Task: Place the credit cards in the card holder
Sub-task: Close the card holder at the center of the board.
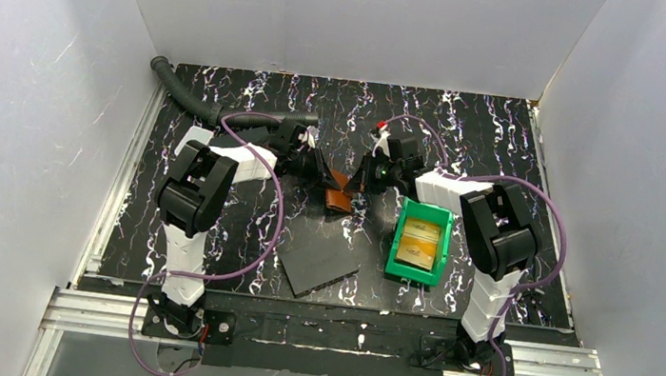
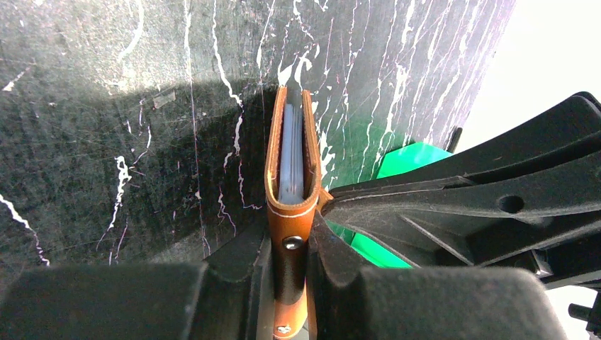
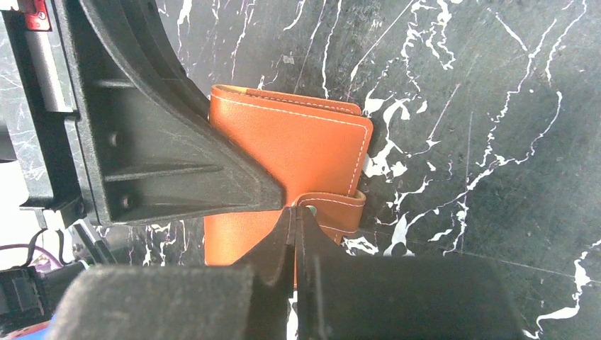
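Though the left pincer (image 2: 290, 248) comes in from the left, its fingers sit squarely on the card holder (image 3: 298, 142), pinching it across its thickness near the snap tab (image 3: 336, 209). The holder hangs between the two arms at mid-surface, far of the dark grey slab (image 1: 318, 261). Whether it touches the surface (image 3: 461, 142) I cannot tell.

Seen from the left wrist, it is edge-on. Its long axis runs straight out from that pincer, and the two leather leaves stand slightly apart around pale, see-through plastic sleeves (image 2: 290, 152). From the right wrist, one broad stitched face shows, with the tab wrapped over the edge nearest the right pincer (image 3: 294, 219). That pincer is pressed together with its tips at the tab. I cannot tell whether any leather is caught between them.

I judge the holder light, soft and springy: the leaves will want to close, so a flat squeeze near the spine is the safer hold, and the tab is the place to pull it open.

Further right, the credit cards (image 1: 421, 239) lie flat in the green bin (image 1: 396, 246). They are likely stiff, thin and slick, and best taken by an edge.
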{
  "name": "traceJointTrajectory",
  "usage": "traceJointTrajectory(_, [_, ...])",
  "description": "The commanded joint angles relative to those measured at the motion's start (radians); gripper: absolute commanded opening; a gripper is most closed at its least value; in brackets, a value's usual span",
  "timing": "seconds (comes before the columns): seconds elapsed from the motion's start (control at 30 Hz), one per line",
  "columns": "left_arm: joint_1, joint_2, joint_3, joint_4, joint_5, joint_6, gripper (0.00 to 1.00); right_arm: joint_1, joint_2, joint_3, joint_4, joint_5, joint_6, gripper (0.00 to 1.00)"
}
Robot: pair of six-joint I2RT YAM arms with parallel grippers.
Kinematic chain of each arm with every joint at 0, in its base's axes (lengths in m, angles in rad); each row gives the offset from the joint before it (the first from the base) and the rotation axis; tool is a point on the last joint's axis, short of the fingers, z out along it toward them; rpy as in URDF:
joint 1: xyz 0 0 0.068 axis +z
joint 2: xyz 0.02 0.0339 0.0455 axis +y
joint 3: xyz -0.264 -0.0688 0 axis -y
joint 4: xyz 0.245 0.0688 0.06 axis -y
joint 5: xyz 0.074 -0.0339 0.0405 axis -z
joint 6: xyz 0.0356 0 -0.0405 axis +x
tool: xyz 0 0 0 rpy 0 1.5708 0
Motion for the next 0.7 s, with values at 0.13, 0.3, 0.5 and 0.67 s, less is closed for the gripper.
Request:
traceJointTrajectory(0.13, [-0.006, 0.019, -0.003, -0.029, -0.012, 0.031, 0.00, -0.002, -0.016, -0.003, 0.056, -0.033, 0.008, 0.01])
traceJointTrajectory(0.3, [-0.006, 0.019, -0.001, -0.030, -0.012, 0.034, 0.00, -0.001, 0.008, 0.000, 0.061, -0.055, 0.015, 0.01])
traceJointTrajectory(0.5, [-0.006, 0.021, -0.003, -0.029, -0.011, 0.035, 0.00, 0.000, 0.028, 0.013, 0.030, -0.095, -0.003, 0.01])
traceJointTrajectory(0.67, [-0.006, 0.022, -0.003, -0.029, -0.009, 0.037, 0.00, 0.000, 0.032, 0.012, 0.014, -0.107, -0.009, 0.01])
